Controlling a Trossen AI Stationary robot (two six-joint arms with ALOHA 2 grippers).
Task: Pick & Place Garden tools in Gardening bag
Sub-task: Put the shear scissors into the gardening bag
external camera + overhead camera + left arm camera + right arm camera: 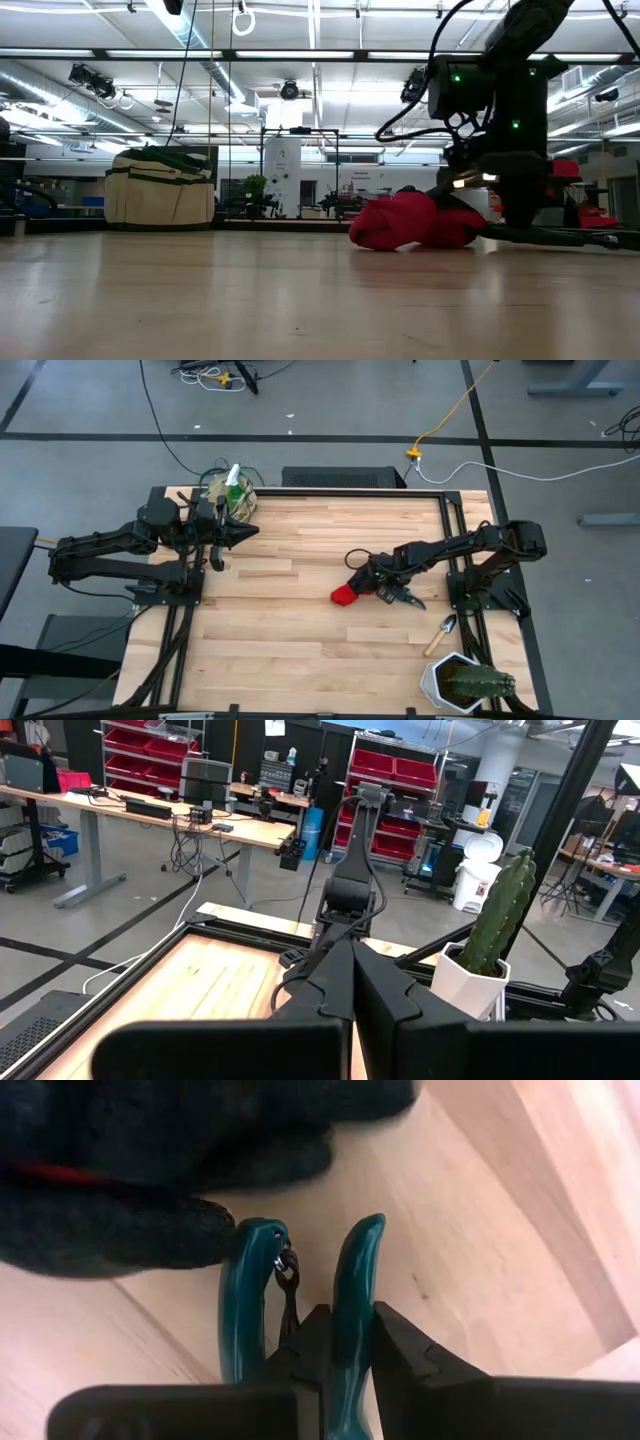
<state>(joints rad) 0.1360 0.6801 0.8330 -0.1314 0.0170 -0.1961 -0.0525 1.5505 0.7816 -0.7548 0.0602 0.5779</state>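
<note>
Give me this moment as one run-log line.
right gripper: jaws shut on pruning shears, beside glove | left gripper: jaws shut, by gardening bag | trowel: on table

A white pot [437,682] with a green cactus [480,682] stands at the near right corner of the wooden table [300,630]. The table top is pale planks inside a black metal frame [440,500]. Beyond the far edge, a yellow cable [450,415] and a white cable [520,470] trail over the grey floor. Further off in the room stand red storage shelves [395,770], a long desk [150,810] and a white bin [475,885].
</note>
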